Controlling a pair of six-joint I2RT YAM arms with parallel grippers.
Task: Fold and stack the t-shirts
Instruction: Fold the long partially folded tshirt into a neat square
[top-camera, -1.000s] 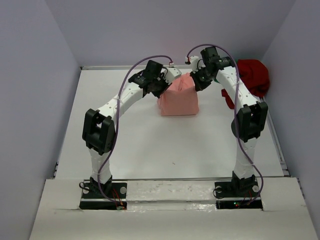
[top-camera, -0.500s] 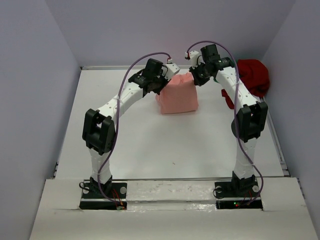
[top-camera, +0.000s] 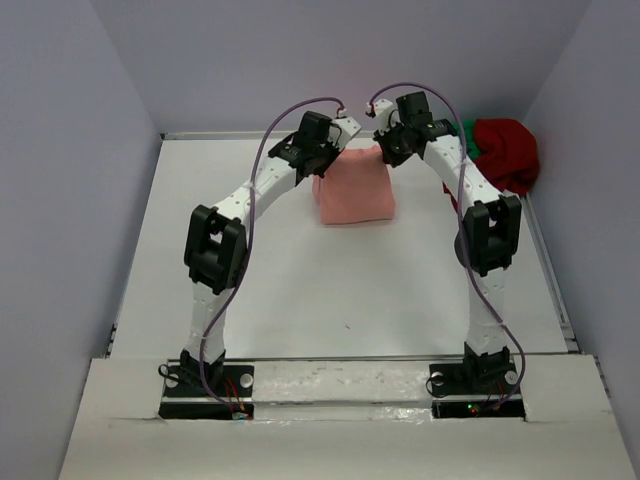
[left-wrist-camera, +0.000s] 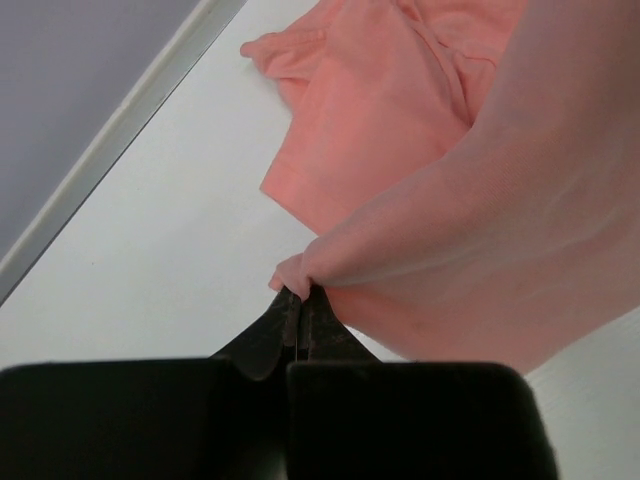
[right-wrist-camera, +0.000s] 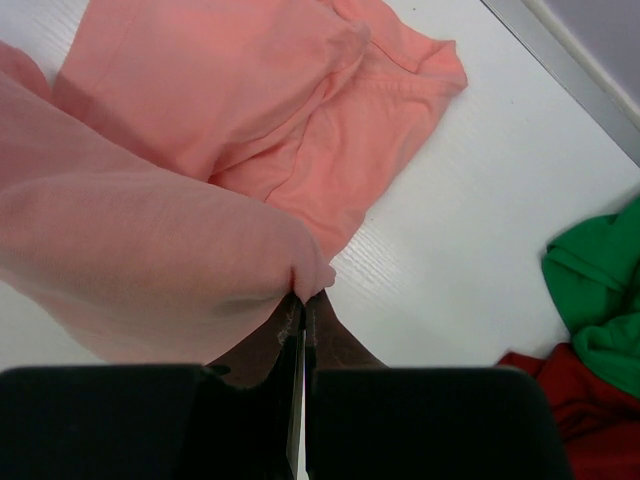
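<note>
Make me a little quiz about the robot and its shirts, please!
1. True or false: the left claw and the right claw are both shut on the pink shirt.
2. Which shirt lies bunched against the green shirt? A) the pink shirt B) the dark red shirt C) no shirt
3. How many shirts can you count on the table?
Key: 1 true; 2 B; 3 three.
</note>
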